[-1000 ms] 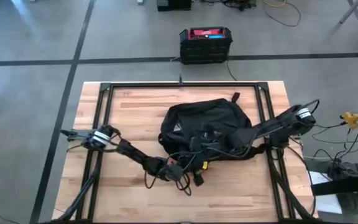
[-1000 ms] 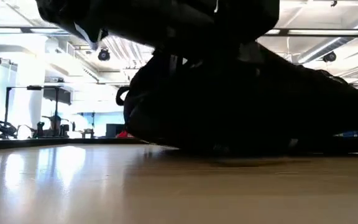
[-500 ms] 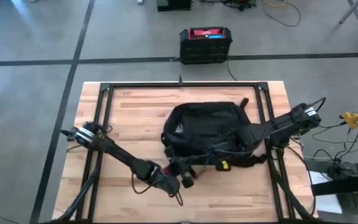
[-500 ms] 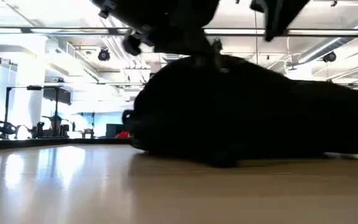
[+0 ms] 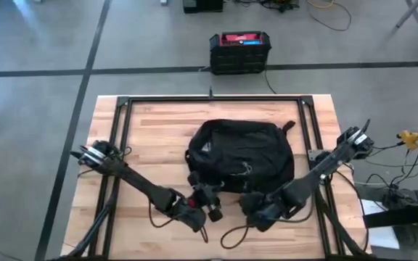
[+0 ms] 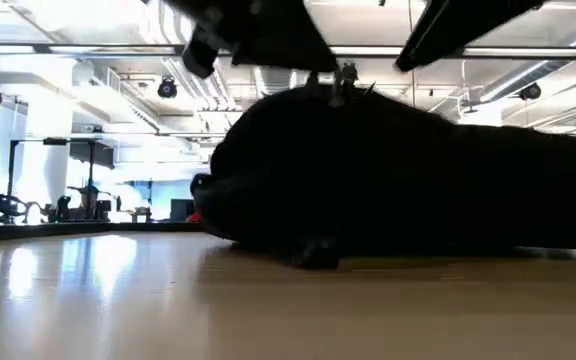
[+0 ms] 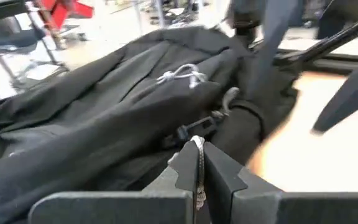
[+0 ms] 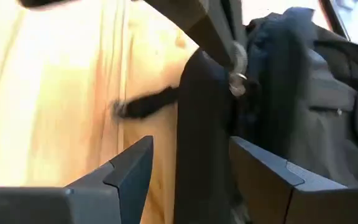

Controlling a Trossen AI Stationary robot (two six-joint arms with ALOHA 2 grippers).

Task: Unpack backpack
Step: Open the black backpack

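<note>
The backpack lies zipped at the centre of the frame on the wooden table. The left gripper, just below it at centre-bottom, has its fingers pinched together on a pale cord. The right gripper, beside it, stands wide apart around a black strap. Opening looks to be the step; next, draw the zip along.
</note>
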